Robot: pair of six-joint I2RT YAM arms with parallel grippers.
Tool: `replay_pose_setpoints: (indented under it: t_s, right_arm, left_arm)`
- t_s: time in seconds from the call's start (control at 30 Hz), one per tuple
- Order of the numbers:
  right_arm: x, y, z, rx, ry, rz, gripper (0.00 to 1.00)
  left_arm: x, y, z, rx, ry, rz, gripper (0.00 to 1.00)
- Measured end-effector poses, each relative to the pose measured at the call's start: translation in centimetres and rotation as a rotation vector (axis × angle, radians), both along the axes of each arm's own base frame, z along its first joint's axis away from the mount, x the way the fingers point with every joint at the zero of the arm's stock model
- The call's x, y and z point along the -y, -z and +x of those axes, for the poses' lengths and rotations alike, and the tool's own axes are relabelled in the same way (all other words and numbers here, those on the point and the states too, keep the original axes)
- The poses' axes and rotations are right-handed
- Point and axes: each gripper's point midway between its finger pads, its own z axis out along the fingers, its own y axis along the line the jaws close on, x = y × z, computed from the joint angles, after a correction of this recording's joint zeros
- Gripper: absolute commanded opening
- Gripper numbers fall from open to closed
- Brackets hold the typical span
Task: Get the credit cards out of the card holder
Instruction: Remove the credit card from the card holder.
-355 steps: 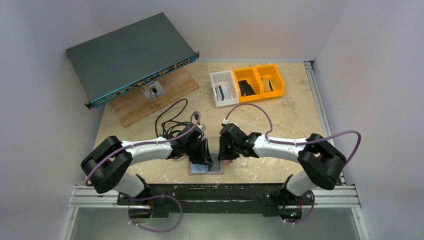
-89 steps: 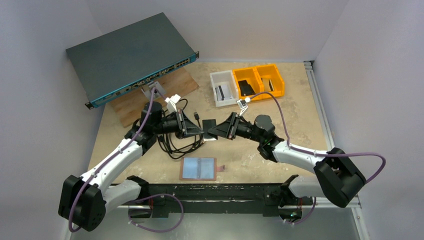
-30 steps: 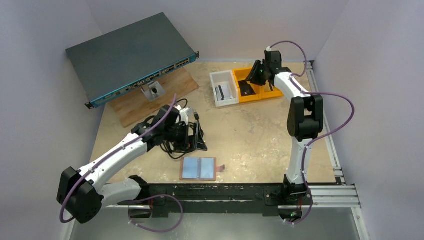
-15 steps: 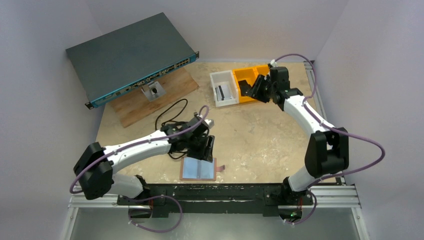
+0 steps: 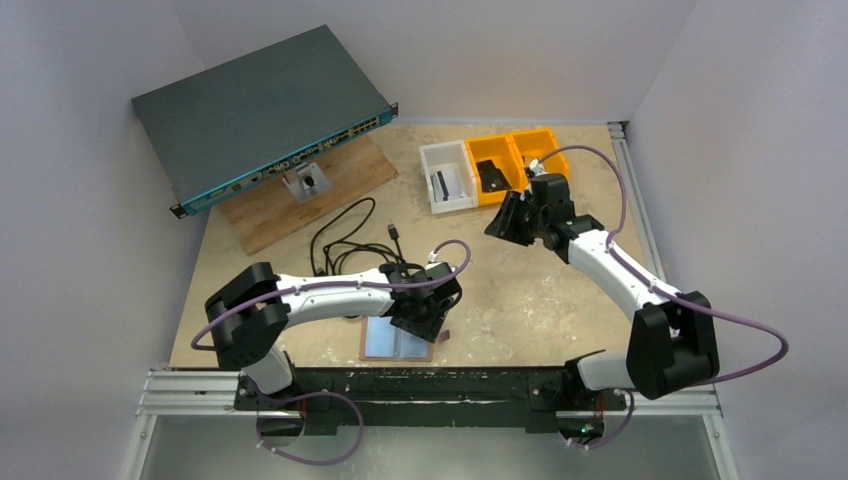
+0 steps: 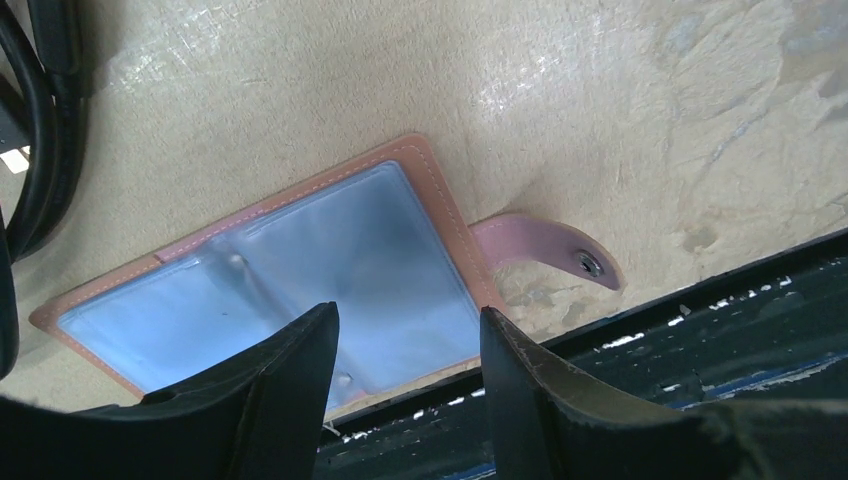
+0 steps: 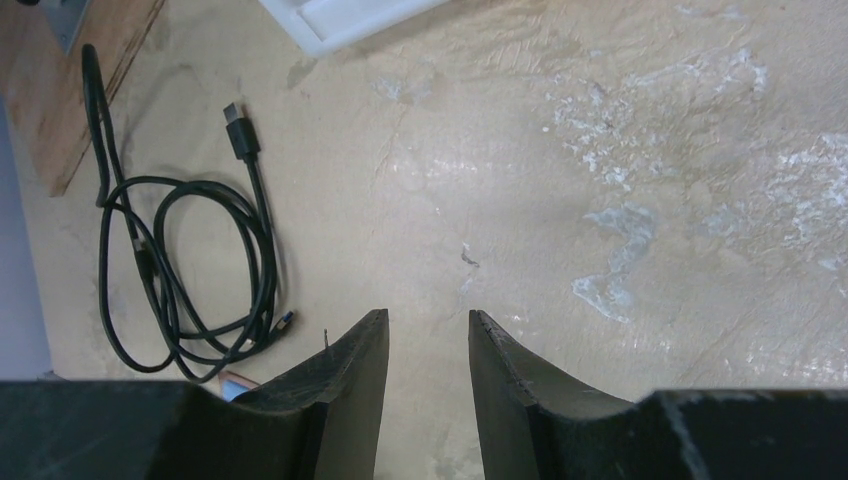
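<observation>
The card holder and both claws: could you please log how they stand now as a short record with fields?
card holder: lying open on the table near the front edge, clear pockets up, snap tab out to one side
left claw: open, over the holder, holding nothing
right claw: open, empty, above bare table
cards: one striped white card in the white bin
cable: coiled on the table

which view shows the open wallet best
The left wrist view: the wallet fills the frame, lying open with clear pockets up and snap tab out. From the top view it is small and partly under the left gripper. The right wrist view shows only a corner, if that.
</observation>
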Motion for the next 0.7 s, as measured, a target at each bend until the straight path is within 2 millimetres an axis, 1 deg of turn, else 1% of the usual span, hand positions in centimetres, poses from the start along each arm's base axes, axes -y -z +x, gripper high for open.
replay_pose_setpoints:
  t_s: [0.2,0.3,0.4,0.57,0.6,0.7]
  right_arm:
    - [0.2,1.2,-0.8,-0.025,-0.002,-0.007,0.35]
    - [0.2,1.4,-1.0,-0.029,-0.004,-0.009,0.35]
    - [0.0,1.5,-1.1,-0.028,-0.009,-0.009,0.35]
    - [-0.4,1.4,-1.3,-0.027,-0.02,-0.008,0.35]
    - [-0.4,1.3,-1.4,-0.026,-0.021,-0.007,0.34]
    - [-0.6,0.8,-1.5,-0.01,-0.024,0.001,0.34]
  left_arm:
    - [-0.8,0.9,-0.3,-0.002,-0.008,0.03,0.53]
    - [-1.4,1.4,-0.6,-0.002,-0.015,0.051,0.5]
    - [-1.5,1.8,-0.5,0.0,-0.02,0.062,0.42]
    - [-1.4,1.8,-0.4,0.008,-0.02,0.072,0.16]
    - [-1.4,1.8,-0.3,0.008,-0.02,0.076,0.13]
    - [-1.3,1.7,-0.2,0.011,-0.019,0.084,0.05]
